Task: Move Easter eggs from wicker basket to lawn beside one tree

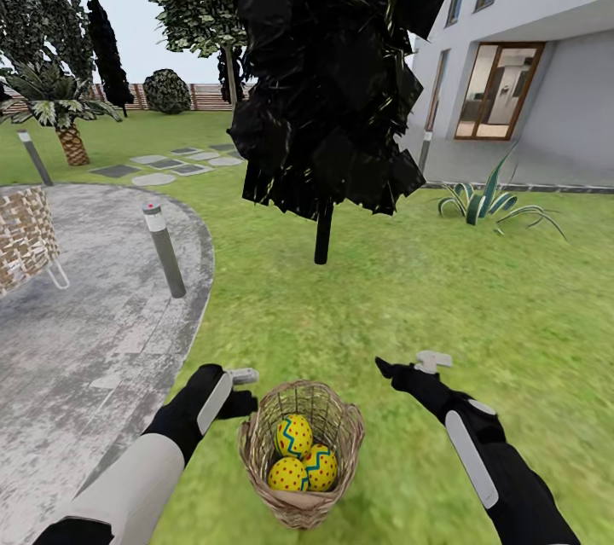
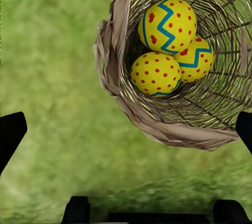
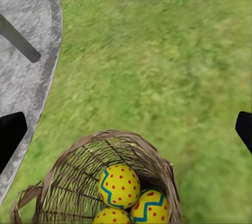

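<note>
The wicker basket (image 1: 300, 498) stands on the lawn (image 1: 443, 289) just in front of me, with the three Easter eggs (image 1: 293, 434) (image 1: 321, 466) (image 1: 288, 475) lying together inside it. My left gripper (image 1: 243, 391) hovers at the basket's left rim and is open and empty. Over to the right of the rim, and a little higher, my right gripper (image 1: 405, 368) is also open and empty. The left wrist view looks down on the basket (image 2: 157, 124) and the eggs (image 2: 168, 24). The right wrist view has the basket (image 3: 84, 155) and eggs (image 3: 119, 184) too. A tree (image 1: 322, 234) with black foliage stands a few steps beyond.
A grey paved path (image 1: 85, 332) curves along the left, with a grey bollard (image 1: 164, 251) at its edge and a woven seat (image 1: 21, 238) further left. A palm (image 1: 68, 136) stands at the far left. A spiky plant (image 1: 486, 204) grows by the white house (image 1: 563, 101) on the right.
</note>
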Robot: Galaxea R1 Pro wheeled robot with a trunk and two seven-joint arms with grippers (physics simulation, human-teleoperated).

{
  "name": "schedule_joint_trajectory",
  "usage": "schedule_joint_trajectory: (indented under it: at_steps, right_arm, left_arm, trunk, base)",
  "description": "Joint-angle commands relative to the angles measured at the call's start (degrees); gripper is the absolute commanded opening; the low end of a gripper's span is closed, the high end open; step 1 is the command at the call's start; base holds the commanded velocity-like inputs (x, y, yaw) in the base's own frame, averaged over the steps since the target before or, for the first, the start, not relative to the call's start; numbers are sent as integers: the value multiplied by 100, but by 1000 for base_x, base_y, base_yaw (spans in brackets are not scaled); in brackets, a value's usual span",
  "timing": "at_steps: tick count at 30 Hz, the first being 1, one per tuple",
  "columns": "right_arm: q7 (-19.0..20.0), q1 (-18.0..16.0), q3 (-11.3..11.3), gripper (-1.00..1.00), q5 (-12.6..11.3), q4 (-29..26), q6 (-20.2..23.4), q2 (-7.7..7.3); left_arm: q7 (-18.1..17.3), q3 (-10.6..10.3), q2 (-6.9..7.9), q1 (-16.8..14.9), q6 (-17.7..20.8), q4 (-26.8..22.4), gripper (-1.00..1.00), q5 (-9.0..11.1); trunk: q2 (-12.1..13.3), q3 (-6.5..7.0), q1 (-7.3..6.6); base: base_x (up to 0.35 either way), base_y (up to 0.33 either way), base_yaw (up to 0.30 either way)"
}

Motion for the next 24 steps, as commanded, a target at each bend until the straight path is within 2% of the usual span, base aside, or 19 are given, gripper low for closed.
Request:
schedule_joint_trajectory:
  at_steps: [1, 14, 24]
  right_arm:
    - [0, -3, 13, 100, -26, -8, 26, -5]
    - [8, -3, 30, 100, -26, -12, 26, -4]
    - [0, -3, 30, 100, -26, -11, 26, -4]
  left_arm:
    - [55, -17, 11, -5, 13, -34, 100, 55]
    - [60, 38, 95, -26, -58, -827, 100, 45]
    - [59, 26, 85, -23, -67, -868, 100, 39]
  trunk:
    - [-45, -24, 22]
    - [-566, -257, 308]
    - [-967, -437, 528]
  base:
    - [0, 0, 0]
    - [0, 0, 0]
    - [0, 0, 0]
